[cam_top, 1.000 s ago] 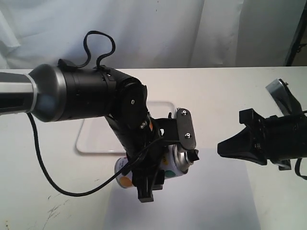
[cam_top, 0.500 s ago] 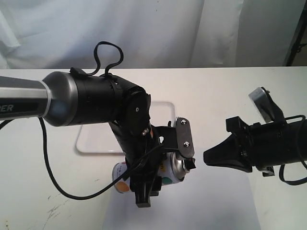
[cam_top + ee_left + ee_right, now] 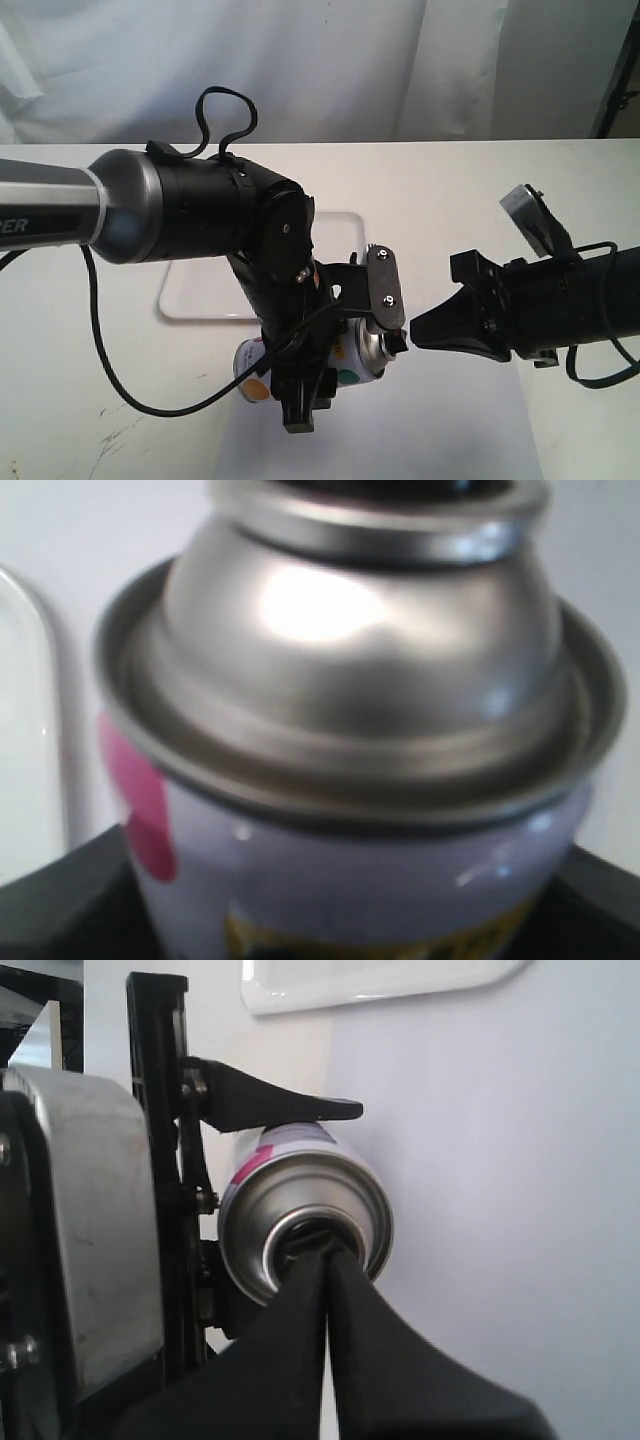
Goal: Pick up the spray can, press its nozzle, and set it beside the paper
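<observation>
The spray can (image 3: 352, 362) hangs on its side above the table, and my left gripper (image 3: 340, 355) is shut on its dotted white body. Its silver dome (image 3: 360, 660) fills the left wrist view, and the gripper's dark fingers show only at the lower corners. The black nozzle (image 3: 399, 343) points right. My right gripper (image 3: 415, 333) is shut, its joined tips (image 3: 325, 1255) just short of the nozzle (image 3: 308, 1240). The pale bluish paper (image 3: 420, 420) lies flat on the table under the can.
A glossy white rimmed tray (image 3: 200, 295) lies behind the left arm, partly hidden by it. A loose black cable (image 3: 110, 370) trails across the white table on the left. The right arm's body (image 3: 570, 300) stretches in from the right edge.
My right gripper has moved left until its shut tips are close to the nozzle. The left arm lowered the can a little early on, then held still.
</observation>
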`<state>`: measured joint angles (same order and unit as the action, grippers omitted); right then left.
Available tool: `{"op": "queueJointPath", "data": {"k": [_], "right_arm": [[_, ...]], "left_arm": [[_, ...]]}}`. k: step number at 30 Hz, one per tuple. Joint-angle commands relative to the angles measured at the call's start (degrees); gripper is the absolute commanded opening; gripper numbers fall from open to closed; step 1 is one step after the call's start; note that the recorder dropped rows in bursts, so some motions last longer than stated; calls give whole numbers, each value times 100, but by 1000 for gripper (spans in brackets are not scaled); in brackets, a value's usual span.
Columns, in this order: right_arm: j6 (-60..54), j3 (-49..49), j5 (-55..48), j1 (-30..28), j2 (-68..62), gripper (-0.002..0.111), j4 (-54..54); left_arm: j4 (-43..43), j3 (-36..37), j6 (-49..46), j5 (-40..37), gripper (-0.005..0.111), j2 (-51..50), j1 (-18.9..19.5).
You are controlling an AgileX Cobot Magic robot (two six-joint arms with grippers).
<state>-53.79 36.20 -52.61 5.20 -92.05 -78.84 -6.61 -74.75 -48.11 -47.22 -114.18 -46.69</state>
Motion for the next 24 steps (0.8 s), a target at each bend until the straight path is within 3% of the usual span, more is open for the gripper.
{"op": "queueJointPath", "data": {"k": [1,8,24], "right_arm": [[-81,18,-12,48,-82,0,-123],[-492,18,-472,48,-483,0,-600],[-453,26,-323,48,-520,0,-449]], "left_arm": [[-24,-69,-31,82,0,16,-23],[-24,-69,-31,92,0,16,-23],[-46,-69,-20,79,0,16,-23]]}}
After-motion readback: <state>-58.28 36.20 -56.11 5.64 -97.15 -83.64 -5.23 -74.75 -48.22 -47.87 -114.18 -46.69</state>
